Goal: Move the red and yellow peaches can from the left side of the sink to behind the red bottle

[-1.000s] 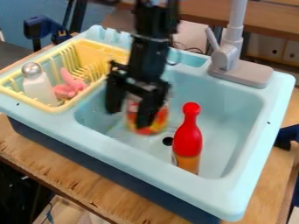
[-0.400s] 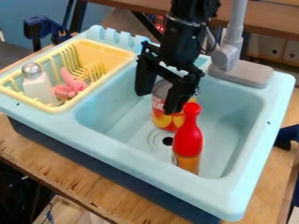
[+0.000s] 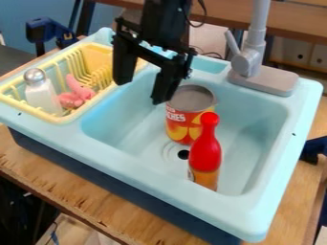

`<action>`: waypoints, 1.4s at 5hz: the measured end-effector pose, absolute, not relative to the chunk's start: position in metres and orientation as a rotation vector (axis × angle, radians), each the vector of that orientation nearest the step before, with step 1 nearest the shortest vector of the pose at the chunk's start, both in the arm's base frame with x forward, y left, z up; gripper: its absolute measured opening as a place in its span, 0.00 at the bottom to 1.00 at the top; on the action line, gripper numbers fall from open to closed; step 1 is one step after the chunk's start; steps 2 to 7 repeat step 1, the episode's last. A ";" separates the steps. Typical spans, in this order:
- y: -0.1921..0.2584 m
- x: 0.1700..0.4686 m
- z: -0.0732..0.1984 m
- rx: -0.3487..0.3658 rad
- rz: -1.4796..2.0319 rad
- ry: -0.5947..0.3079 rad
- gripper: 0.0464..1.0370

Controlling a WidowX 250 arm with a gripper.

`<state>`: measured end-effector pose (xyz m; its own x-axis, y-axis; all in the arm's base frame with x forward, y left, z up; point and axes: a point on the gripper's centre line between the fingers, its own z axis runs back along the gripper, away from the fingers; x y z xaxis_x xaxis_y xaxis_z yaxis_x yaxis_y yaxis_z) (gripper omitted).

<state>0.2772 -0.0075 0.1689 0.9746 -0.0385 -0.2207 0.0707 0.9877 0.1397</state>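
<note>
The wooden table (image 3: 70, 186) lies under everything, its edge running past the sink's near side. On it sits the light blue toy sink (image 3: 159, 176), with a dark lower body and a deep basin. The black robot arm (image 3: 163, 24) hangs over the sink's far side. The yellow dish rack (image 3: 115, 52) is set into the sink's left part as seen, next to the basin. The gray faucet (image 3: 265, 82) stands on the sink's far rim, to the right.

The hand (image 3: 140, 91) hangs over the sink's basin, near its far left corner beside the rack. Its two fingers are spread wide apart, with a gap between them. The one on the right points down just beside the can.

That can (image 3: 179, 117), red and yellow with a gray top, stands upright inside the sink's basin. In front of it, also inside the sink, the red-topped bottle (image 3: 205, 148) with an orange lower part stands upright and partly overlaps it; whether they touch, I can't tell. The white shaker (image 3: 43, 95) with a silvery cap leans slightly in the rack at the sink's left end, and the pink toy (image 3: 76, 93) lies near it. Smallest is the dark drain hole (image 3: 183, 154) in the sink's floor, just left of the bottle.
</note>
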 end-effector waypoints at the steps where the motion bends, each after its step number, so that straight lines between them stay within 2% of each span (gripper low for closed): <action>1: -0.006 0.265 0.195 0.139 -0.061 0.112 0.96; 7: -0.006 0.265 0.195 0.139 -0.061 0.112 0.96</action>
